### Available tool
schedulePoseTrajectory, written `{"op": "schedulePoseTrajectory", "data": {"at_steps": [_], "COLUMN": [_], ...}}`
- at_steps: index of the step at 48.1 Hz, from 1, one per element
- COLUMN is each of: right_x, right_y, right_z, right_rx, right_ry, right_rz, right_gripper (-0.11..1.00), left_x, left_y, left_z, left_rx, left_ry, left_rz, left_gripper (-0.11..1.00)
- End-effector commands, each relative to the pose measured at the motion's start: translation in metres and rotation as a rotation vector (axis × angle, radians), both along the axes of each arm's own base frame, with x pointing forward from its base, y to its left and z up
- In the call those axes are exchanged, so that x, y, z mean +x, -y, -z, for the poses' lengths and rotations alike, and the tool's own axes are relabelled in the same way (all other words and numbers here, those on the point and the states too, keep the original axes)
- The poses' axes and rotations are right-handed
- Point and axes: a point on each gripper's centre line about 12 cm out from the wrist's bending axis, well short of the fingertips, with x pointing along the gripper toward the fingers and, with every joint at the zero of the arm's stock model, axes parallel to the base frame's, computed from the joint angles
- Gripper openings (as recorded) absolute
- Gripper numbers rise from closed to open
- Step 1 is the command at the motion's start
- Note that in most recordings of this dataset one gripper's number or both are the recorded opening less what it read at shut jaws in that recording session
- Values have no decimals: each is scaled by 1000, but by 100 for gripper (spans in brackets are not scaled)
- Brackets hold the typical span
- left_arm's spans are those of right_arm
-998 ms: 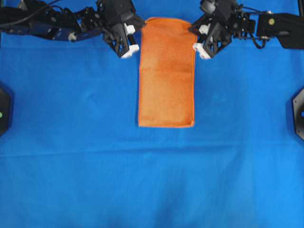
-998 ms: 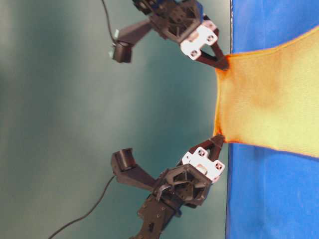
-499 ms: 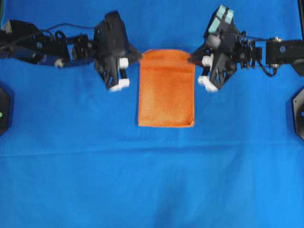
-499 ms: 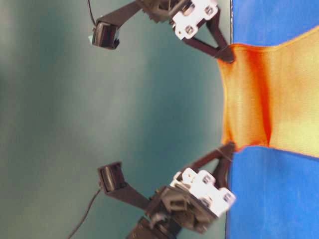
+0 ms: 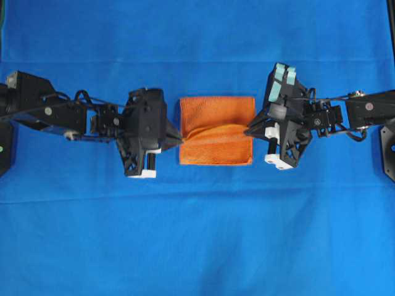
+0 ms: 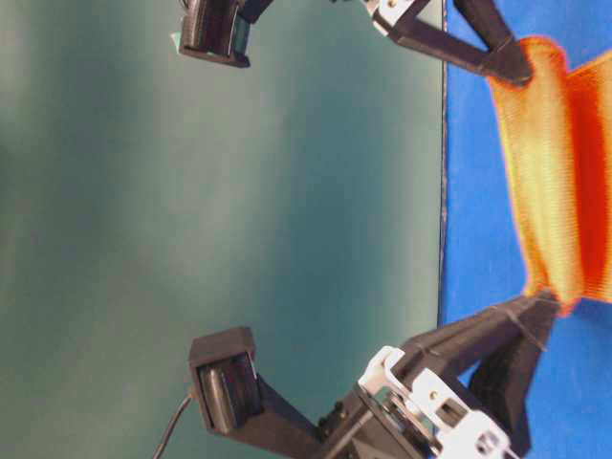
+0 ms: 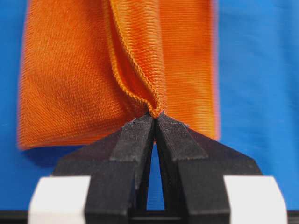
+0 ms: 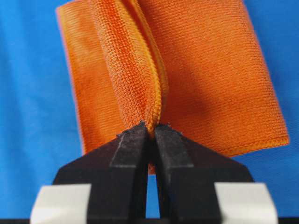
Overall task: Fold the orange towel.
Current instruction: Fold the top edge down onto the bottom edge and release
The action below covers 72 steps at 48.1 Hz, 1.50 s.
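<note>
- My left gripper [image 5: 179, 137] is pinched tight on the left edge of the orange towel [image 5: 216, 126], its black fingertips [image 7: 140, 128] meeting on a bunched corner of hem.
- My right gripper [image 5: 248, 131] is clamped just as tightly on the opposite edge, its fingertips [image 8: 135, 137] pressed together around a doubled fold of the fuzzy cloth.
- The orange towel lies near the middle of the blue cloth [image 5: 197, 234], seen from overhead as a compact, nearly square shape between my two arms.
- A raised ridge of towel runs across it from one gripper to the other, lifted above the layer that lies flat below.
- From table level, the towel arches up off the blue cloth between the two pinched points, the upper gripper [image 6: 512, 67] at one end and the lower one [image 6: 540, 316] at the other.
- Both wrist cameras show the stitched hem curling into the closed fingertips.
</note>
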Motion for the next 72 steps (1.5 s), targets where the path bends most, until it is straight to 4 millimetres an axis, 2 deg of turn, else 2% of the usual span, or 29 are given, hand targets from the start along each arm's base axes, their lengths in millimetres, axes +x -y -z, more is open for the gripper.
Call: {"op": "schedulePoseTrajectory", "data": {"at_steps": [1, 15, 26, 29, 33, 37, 40, 42, 44, 51, 60, 65, 72], "right_x": [3, 9, 10, 11, 12, 13, 13, 12, 11, 5, -9, -17, -32], "right_y": [-2, -6, -13, -14, -18, -21, -25, -29, -32, -52, -73, -73, -65], "right_z": [-1, 22, 23, 22, 21, 19, 17, 13, 10, -11, -40, -56, -87], "right_rx": [11, 46, 58, 60, 61, 60, 58, 55, 51, 38, 26, 19, -8], "right_ry": [14, 0, 8, 11, 14, 17, 16, 19, 21, 47, 85, 104, 135], "right_rz": [-1, -13, -26, -27, -37, -47, -58, -67, -76, -132, -192, -185, -156], "right_gripper": [2, 2, 3, 3, 6, 30, 47, 56, 58, 53, 53, 53, 53], "left_x": [0, 2, 4, 5, 4, 3, 1, 0, -1, -8, -27, -39, -62], "left_y": [1, 1, 1, 1, 2, 4, 8, 12, 17, 41, 66, 71, 67], "left_z": [-1, 21, 20, 19, 19, 18, 15, 12, 8, -11, -40, -65, -101], "left_rx": [-1, -1, 0, 0, 2, 1, 0, 2, 2, 3, -4, -11, -31], "left_ry": [5, -29, 3, 6, 5, 0, -5, -5, -5, 2, 26, 81, 185], "left_rz": [2, 1, 1, 1, 5, 11, 21, 33, 45, 114, 188, 209, 201], "left_gripper": [1, 1, 4, 13, 32, 52, 62, 64, 63, 62, 62, 62, 62]}}
